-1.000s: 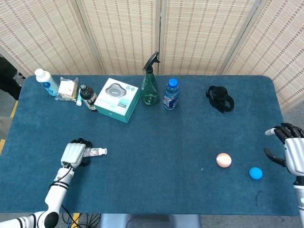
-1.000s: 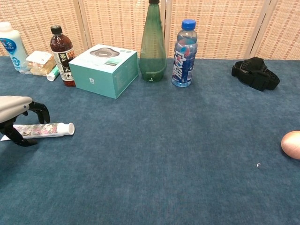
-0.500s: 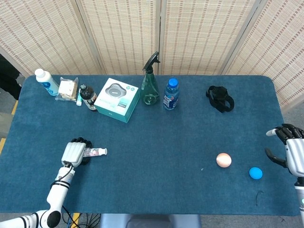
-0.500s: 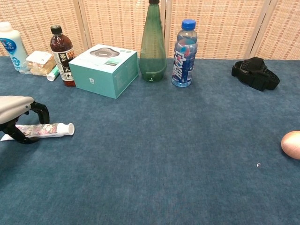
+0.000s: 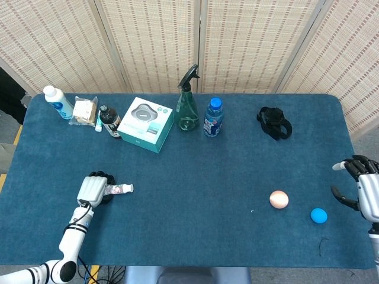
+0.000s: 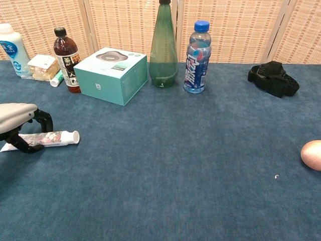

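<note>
While the left hand [image 5: 95,189] sits low over the toothpaste tube [image 6: 47,138] at the near left of the blue table [image 5: 195,171], its dark fingers [image 6: 42,119] curl down on either side of the tube's flat end, and the chest view shows them straddling it rather than lying loose beside it. The tube lies flat on the cloth, its white cap pointing toward the table's middle. Whether the fingers actually press on it is hard to tell (the palm hides the contact from above), so the grasp reads as closing, not yet secure. The step in hand looks like the grasp itself. A fair judgement is that the next move calls for the fingers to tighten on the tube before any lift, since a thin, soft tube can slip or roll out sideways.

The right hand [image 5: 361,188] hovers well above the far right edge of the table, fingers apart and holding nothing, near the blue ball [image 5: 318,215] and a little further from the pink ball [image 5: 279,199]. Well behind the left hand stand a teal box [image 5: 145,124], a dark bottle [image 5: 109,120], a green spray bottle [image 5: 188,100] and a blue-capped water bottle [image 5: 213,118].
</note>
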Controlling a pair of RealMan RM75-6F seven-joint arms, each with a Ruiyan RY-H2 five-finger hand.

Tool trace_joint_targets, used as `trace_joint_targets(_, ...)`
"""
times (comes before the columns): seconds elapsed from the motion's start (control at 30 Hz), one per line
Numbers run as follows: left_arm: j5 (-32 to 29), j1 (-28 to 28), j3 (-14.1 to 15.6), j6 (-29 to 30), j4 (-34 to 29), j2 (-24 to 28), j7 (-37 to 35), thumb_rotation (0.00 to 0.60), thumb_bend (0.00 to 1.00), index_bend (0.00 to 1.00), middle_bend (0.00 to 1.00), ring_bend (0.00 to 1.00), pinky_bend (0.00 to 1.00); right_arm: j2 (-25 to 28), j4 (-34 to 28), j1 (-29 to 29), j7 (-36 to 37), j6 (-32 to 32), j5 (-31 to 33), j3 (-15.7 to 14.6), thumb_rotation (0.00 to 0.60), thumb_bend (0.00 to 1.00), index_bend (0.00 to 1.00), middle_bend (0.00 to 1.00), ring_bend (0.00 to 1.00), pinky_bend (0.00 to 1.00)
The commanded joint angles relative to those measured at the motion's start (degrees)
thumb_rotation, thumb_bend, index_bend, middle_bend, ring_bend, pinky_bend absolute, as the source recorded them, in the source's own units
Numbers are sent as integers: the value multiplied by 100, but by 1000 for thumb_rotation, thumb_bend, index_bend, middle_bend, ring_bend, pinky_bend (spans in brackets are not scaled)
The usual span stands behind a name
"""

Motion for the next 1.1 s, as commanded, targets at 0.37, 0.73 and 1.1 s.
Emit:
trace_joint_targets(0.37,439,-4,-140,-35,29,135,-1044,600,374,558,578,347,201,72,-69,68,-24,-12,-221,17,600,169,428,398,222,267)
trace_joint_targets(0.73,1468,-165,-390,-78,-864,1003,-2997,600,424,594,626,383,229,19,-106,910,219,-707,-1216,106,600,169,428,398,222,267)
trace_joint_targets(1.1,1941,-691,-479,-744,-1872,1681,-4232,600,428,598,631,384,231,-584,-92,2232,437,-1811,-2135,206,600,169,428,398,222,267)
